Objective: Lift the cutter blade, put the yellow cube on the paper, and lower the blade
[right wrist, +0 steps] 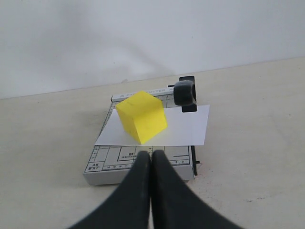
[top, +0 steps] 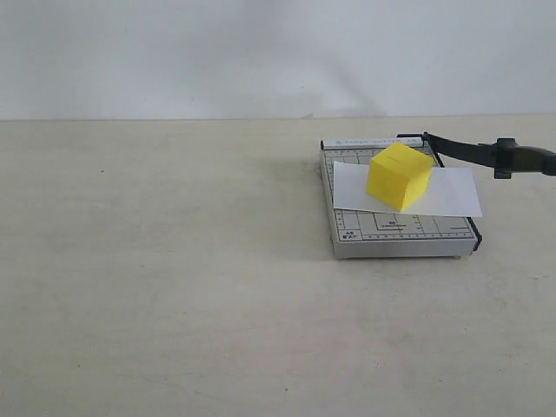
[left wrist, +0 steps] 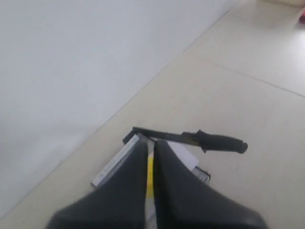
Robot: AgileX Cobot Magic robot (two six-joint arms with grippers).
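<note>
While both pincers are hovering clear of the cutter, the yellow cube (top: 400, 176) is sitting on the paper (top: 452, 198), roughly mid-sheet, turned so one vertical edge is facing the ext. camera. Paper is lying flat across the grey cutter base (top: 382, 233), w/ its right end sticking out past the base's right edge, over the worktop (top: 174, 287).

Cutter blade (top: 465, 148) is standing raised. Hinged at the base's far right corner, it's angling up & out to the right, w/ its thick black handle (top: 526, 160) hanging in the air beyond the paper's end. Nothing is gripping the handle, and the blade isn't touching paper or cube.

L pincer (left wrist: 151, 144) is showing shut & empty. Its fingers (left wrist: 128, 191) are sitting nearly pressed together, w/ only a thin slit btwn them and a sliver of the cube's yellow showing through it farther off. It's looking down on the cutter, well apart from it.

R pincer (right wrist: 151, 155) is also sitting shut, its tips meeting, holding nothing. It's pointing at the base's ruled front edge, the one facing the ext. camera, and staying apart from it, w/ paper & cube lying just beyond.
</note>
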